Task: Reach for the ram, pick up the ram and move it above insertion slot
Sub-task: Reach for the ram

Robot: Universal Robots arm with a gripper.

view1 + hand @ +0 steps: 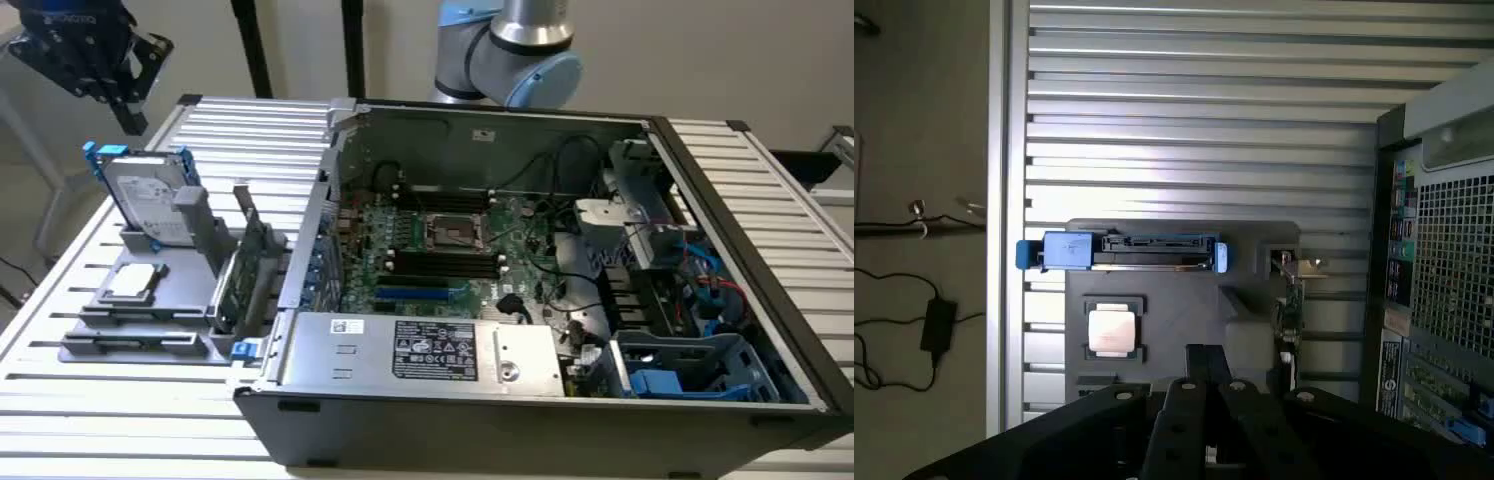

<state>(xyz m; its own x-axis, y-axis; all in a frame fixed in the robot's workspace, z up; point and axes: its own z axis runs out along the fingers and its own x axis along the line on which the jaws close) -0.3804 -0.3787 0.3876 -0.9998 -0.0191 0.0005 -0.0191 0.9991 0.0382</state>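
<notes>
My gripper (pixel 123 100) hangs high over the far corner of the slatted table at the exterior view's left, above the hard drive. In the wrist view its dark fingers (pixel 1189 400) lie together, shut, with nothing between them. Below it, a grey holder (pixel 147 310) carries green boards standing on edge. The thin one nearer the holder's middle looks like the ram (pixel 230 288), and a wider card (pixel 267 268) with a metal bracket stands beside it. The insertion slot (pixel 441 262) is one of several long black sockets lying side by side on the motherboard inside the open computer case.
A silver hard drive with blue rails (pixel 144 195) and a square processor (pixel 134 282) also sit in the holder. The open case (pixel 400 360) has tall metal walls, cables and a power-supply box (pixel 420 350) along its near side. A short blue slot (pixel 414 295) lies beside the black sockets.
</notes>
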